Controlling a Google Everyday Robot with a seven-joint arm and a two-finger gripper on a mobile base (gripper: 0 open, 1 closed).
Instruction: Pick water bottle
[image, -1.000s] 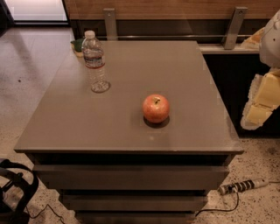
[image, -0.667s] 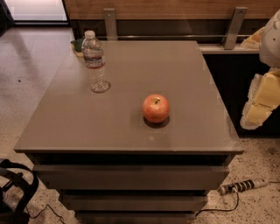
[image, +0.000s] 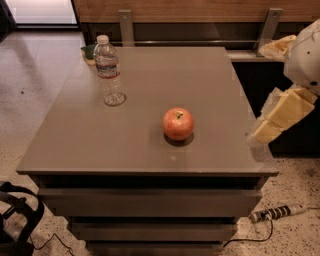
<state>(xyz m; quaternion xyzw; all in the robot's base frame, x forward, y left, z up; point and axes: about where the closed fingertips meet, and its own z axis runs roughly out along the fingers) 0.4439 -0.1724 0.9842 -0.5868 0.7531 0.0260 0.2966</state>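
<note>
1. Only the claw has moved since the earlier frames: water bottle (image: 109, 67) and apple (image: 178, 123) sit as before.
2. Water bottle: upright, far-left part of the worktop (image: 150, 155), cap on.
3. Claw: beyond the worktop's right edge, well apart from the bottle, carrying nothing; fully open.
4. Judgement: the reach has begun; most of the approach remains.

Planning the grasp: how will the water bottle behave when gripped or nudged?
The water bottle stands tall on a narrow base, so likely tips if nudged high. Its clear ribbed plastic probably flexes. The tool hangs beside the table, well away.
</note>
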